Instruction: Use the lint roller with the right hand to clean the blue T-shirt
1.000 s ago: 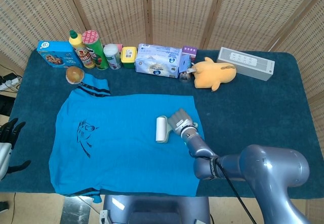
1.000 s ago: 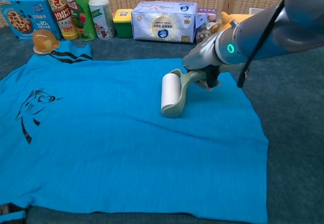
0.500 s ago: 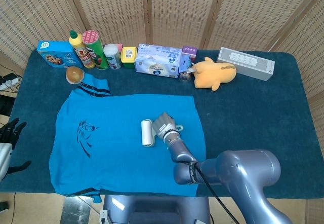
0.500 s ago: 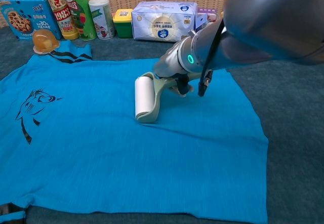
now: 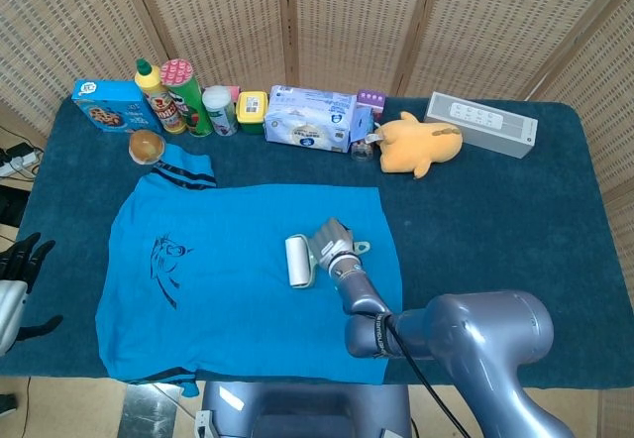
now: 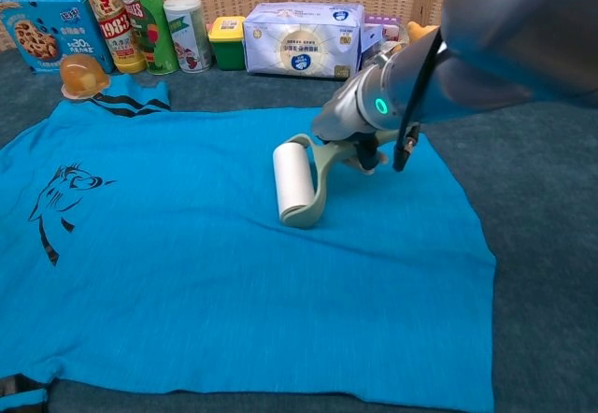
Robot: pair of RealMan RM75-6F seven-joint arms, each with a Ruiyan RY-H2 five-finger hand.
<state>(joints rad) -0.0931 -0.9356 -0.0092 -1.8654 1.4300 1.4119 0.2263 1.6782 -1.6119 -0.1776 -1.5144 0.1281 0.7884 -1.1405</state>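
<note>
On the blue T-shirt [image 6: 234, 273] | one lint roller [image 6: 291, 180] lying near-to-far, handle toward your right hand [image 6: 360, 133], fingers clamped on it

The left hand [image 5: 20, 260] is cut off by the head view's 9 o'clock edge, and its fingers are visibly spread open. The right hand [image 6: 360, 142] is largely hidden beneath its own wrist in the chest view. The lint roller [image 6: 297, 181] handle is concealed where it is gripped. The blue T-shirt [image 6: 168, 273] is cut off at 6 and 9 o'clock in the chest view. Label text on the tissue pack [image 5: 309, 119] is too small to be read.
</note>
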